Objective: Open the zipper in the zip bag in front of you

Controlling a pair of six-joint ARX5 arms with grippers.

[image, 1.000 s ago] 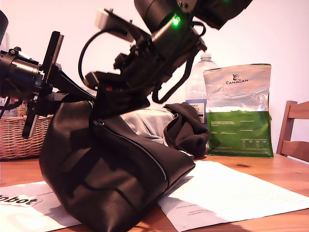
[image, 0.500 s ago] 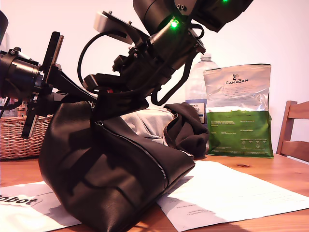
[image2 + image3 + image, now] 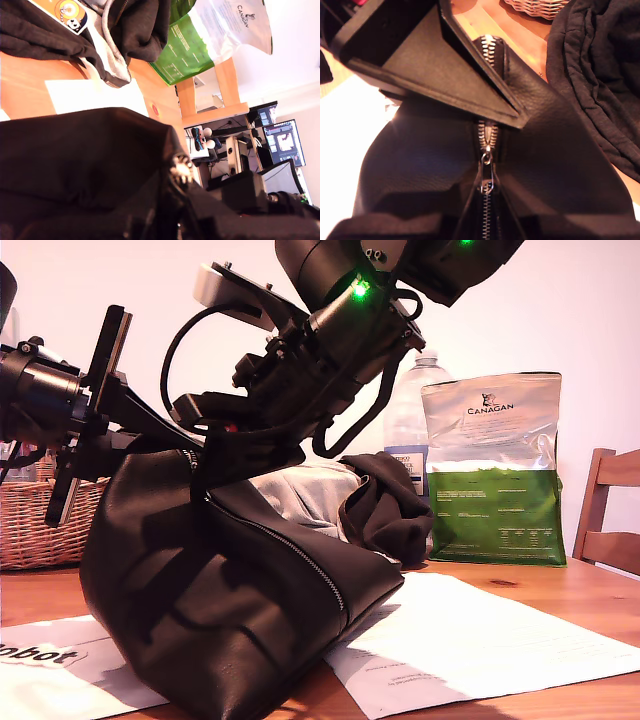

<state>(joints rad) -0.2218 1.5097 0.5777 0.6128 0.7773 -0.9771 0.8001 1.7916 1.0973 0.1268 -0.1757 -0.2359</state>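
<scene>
The dark leather zip bag (image 3: pixel 230 610) stands as a wedge on the table, its high end toward the exterior view's left. Its silver zipper (image 3: pixel 290 555) runs down the top edge. My first gripper (image 3: pixel 160 440) reaches in from the exterior view's left and is shut on the bag's high end; one of its black fingers (image 3: pixel 430 65) crosses the zipper (image 3: pixel 487 135). My second gripper (image 3: pixel 205 455) comes down from above, shut on the pull tab (image 3: pixel 487 175). In the first wrist view the bag (image 3: pixel 75 150) fills the foreground and my own fingers are lost in shadow.
Behind the bag lie black and grey garments (image 3: pixel 370 500), a water bottle (image 3: pixel 410 420) and a CANAGAN foil pouch (image 3: pixel 490 470). A wicker basket (image 3: pixel 35 520) sits at the exterior view's left, a wooden chair (image 3: pixel 610 520) at its right. Paper sheets (image 3: pixel 480 640) cover the table.
My second gripper has shifted slightly toward the bag's high end, and a bit of silver now shows at the top by the first gripper. The first arm and the bag have held still.
</scene>
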